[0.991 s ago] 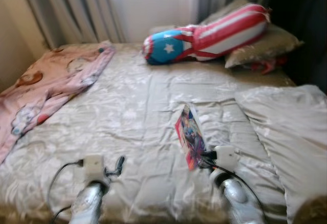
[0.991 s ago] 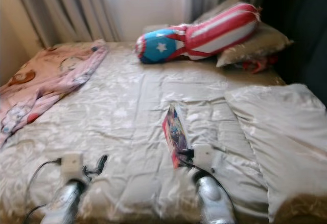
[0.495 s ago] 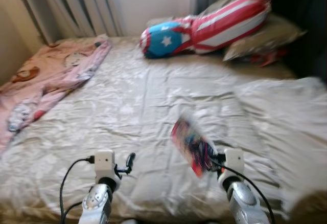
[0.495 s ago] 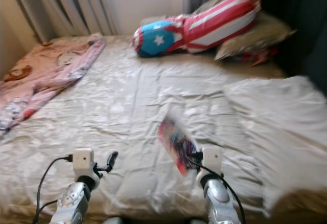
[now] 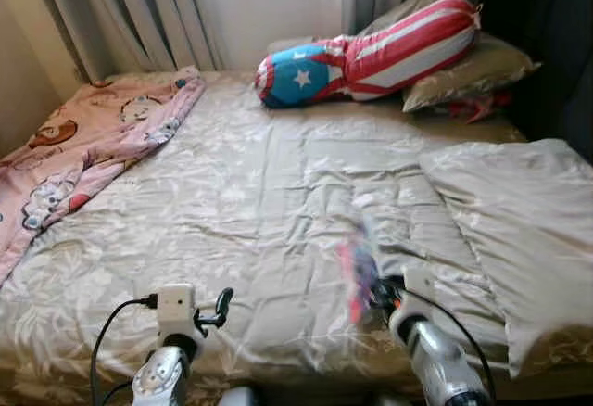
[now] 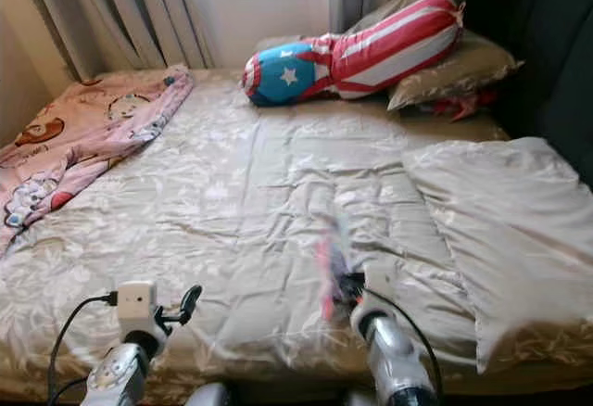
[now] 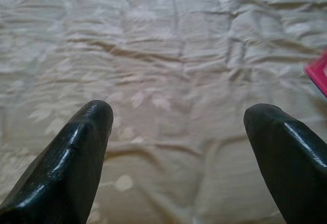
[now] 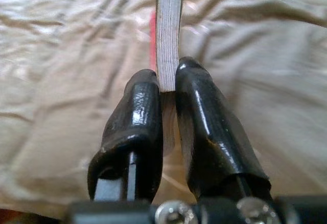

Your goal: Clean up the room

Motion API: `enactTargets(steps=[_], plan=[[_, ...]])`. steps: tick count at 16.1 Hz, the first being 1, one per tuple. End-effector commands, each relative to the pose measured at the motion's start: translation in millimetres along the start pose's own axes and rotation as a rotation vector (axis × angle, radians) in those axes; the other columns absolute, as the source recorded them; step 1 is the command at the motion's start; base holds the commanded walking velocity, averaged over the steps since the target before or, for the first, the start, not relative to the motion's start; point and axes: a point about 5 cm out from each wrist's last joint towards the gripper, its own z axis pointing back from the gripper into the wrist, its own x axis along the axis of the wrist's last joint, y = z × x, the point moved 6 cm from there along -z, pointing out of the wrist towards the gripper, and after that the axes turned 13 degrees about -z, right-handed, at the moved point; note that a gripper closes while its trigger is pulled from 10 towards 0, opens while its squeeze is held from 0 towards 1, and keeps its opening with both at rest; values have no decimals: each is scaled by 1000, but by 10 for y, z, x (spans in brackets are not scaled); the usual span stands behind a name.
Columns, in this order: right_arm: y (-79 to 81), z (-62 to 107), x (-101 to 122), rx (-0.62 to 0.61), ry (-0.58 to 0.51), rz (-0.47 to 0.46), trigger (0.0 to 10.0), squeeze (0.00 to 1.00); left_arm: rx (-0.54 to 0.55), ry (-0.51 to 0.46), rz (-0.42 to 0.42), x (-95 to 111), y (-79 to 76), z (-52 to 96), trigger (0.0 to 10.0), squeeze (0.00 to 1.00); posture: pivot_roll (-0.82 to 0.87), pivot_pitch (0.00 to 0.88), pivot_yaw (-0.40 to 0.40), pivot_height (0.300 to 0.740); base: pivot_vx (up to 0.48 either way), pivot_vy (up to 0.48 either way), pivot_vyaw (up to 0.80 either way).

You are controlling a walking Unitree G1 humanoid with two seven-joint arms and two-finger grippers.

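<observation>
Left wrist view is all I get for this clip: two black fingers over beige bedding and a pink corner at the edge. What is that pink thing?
Observer: A thin book, seen edge-on, clamped in the right gripper above the bed.
Operator: Is my left gripper holding anything?
Observer: No. The left gripper is open, hanging over the bed's near edge.
Operator: What else lies on the bed?
Observer: A pink blanket on the robot's left, and a striped star cushion at the far end.

Grey curtains (image 5: pixel 139 7) behind bed, dark wall (image 5: pixel 556 44) beside.
</observation>
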Motion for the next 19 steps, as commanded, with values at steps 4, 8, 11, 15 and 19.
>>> enactTargets(steps=[4,8,11,15,19], plan=[[120,-84,232,76,-35,-73,10000,0,-2,8,-46,-39,139,133,10000,0,40,74,78,643,0,0,0],[-99,-48,81,-23,0,-184,10000,0,-11,37,-66,-126,202,247,10000,0,64,107,92,643,0,0,0],[-195,-19,-23,-70,27,-228,10000,0,-20,67,-72,-212,210,340,10000,0,68,121,102,643,0,0,0],[-306,3,-30,-130,26,-241,10000,0,-31,80,-74,-245,199,406,10000,0,72,138,109,643,0,0,0],[-479,64,-66,-206,32,-233,10000,0,-33,100,-80,-293,218,495,10000,0,77,158,111,643,0,0,0]])
